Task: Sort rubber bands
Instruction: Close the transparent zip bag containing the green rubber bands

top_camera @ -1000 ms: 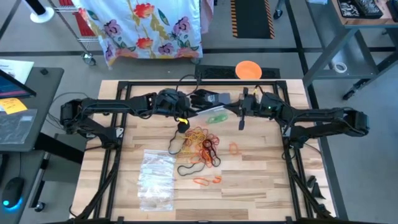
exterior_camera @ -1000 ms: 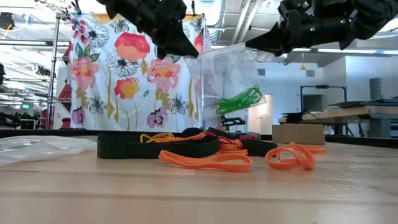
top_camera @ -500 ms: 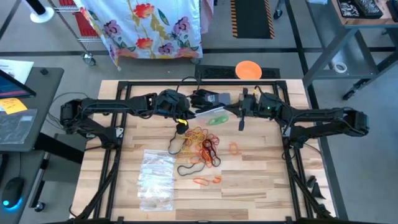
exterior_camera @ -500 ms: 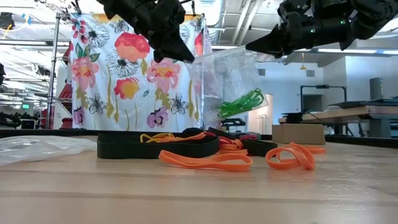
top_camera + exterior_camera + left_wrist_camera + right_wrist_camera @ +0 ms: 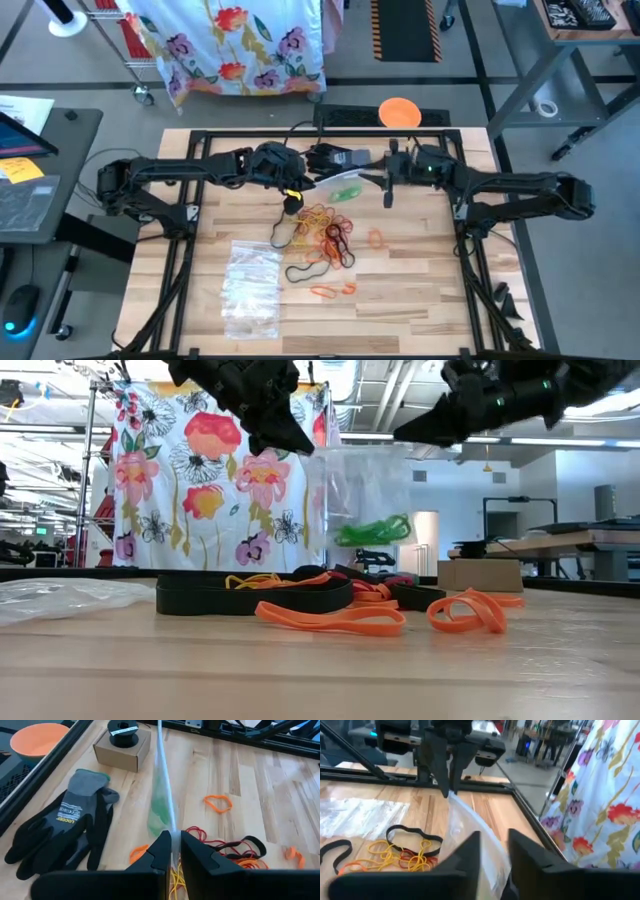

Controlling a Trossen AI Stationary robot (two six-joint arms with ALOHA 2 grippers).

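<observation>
Released on one side, the clear bag [image 5: 365,495] hangs level from our left pincer [image 5: 171,851], pinched on its edge; our right pincer [image 5: 494,851] stands spread, so the green bands [image 5: 374,530] seem bagged. Rubber bands [image 5: 325,232] remain heaped on the bench [image 5: 420,290]. Bag mouth hidden; bag outline faint from above.

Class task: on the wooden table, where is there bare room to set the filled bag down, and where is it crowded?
Bare wood lies right of the lone orange rubber band, toward the table's right edge. Crowded: the mixed pile of coloured rubber bands at centre and the stack of clear plastic bags to its left.
</observation>
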